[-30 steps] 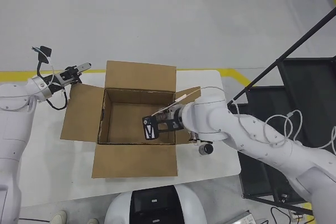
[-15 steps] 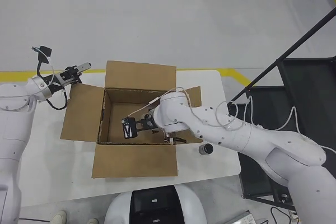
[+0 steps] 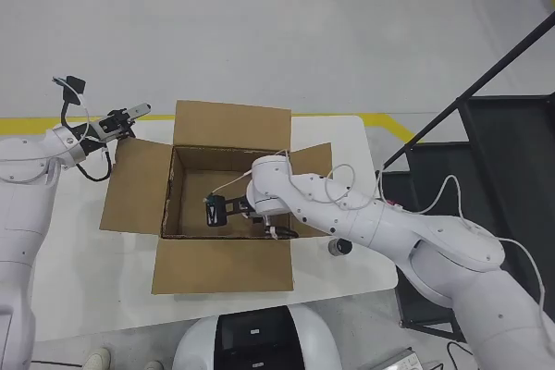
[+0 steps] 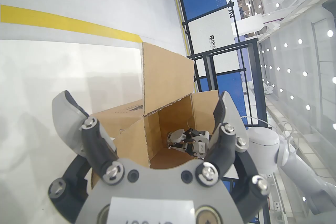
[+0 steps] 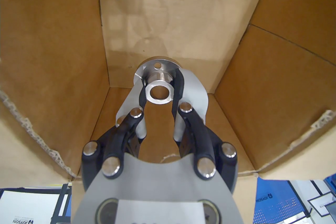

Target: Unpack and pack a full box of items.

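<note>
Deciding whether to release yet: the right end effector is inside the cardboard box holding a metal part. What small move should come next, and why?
Probably ease the right end effector down until the metal part rests on the cardboard box floor, before releasing. It is shut on the part's neck, and I cannot tell whether the flange touches cardboard, so opening now might drop it.

White table (image 3: 83, 277) — open cardboard box (image 3: 222, 266) on it, small metal part (image 3: 339, 247) just beside.
</note>
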Available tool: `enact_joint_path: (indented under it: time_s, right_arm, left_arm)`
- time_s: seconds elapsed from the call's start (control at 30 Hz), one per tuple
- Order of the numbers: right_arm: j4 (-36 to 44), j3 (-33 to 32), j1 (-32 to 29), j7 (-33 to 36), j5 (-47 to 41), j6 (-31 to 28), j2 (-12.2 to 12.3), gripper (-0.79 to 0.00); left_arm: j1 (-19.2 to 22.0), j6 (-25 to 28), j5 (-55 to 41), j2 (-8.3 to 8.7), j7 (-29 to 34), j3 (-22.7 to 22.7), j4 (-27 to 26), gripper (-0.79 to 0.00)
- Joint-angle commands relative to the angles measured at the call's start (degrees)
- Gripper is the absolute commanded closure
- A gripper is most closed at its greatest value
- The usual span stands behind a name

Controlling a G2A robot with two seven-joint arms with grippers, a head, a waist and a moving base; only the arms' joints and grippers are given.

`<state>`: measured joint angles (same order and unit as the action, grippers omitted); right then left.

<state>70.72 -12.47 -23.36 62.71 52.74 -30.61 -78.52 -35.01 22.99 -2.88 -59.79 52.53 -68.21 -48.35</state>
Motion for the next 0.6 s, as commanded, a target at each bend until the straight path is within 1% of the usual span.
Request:
enact_joint_path:
  time_s: [0.0,0.13,0.17,0.2,0.23,0.27,0.3,0.57]
  right_arm:
    - [-1.11,0.1,-0.02,-0.29,0.06,-0.54,-0.64,0.0]
    - [-3.29,0.13,-0.07,-0.99,0.41,-1.17,-1.88,0.0]
    - [-3.77,0.12,-0.07,-1.13,0.54,-1.28,-2.16,-0.132]
    - [-4.35,0.11,-0.09,-1.3,0.65,-1.43,-2.43,-0.326]
    - [-4.85,0.08,-0.06,-1.47,0.79,-1.59,-2.7,-0.449]
    - [-5.31,0.02,-0.04,-1.63,0.9,-1.67,-2.96,-0.733]
    - [-5.7,-0.04,-0.04,-1.74,1.02,-1.76,-3.2,-0.785]
    - [-8.11,-1.17,0.08,-3.52,1.73,-2.79,-4.5,-0.785]
  left_arm:
    - [0.0,0.0,-0.03,0.0,0.0,0.0,0.0,-0.785]
    - [0.0,0.0,-0.03,0.0,0.0,0.0,0.0,-0.785]
    - [0.0,0.0,-0.03,0.0,0.0,0.0,0.0,-0.785]
    - [0.0,0.0,-0.03,0.0,0.0,0.0,0.0,-0.785]
    - [0.0,0.0,-0.03,0.0,0.0,0.0,0.0,-0.785]
    - [0.0,0.0,-0.03,0.0,0.0,0.0,0.0,-0.785]
    - [0.0,0.0,-0.03,0.0,0.0,0.0,0.0,-0.785]
    - [0.0,0.0,-0.03,0.0,0.0,0.0,0.0,-0.785]
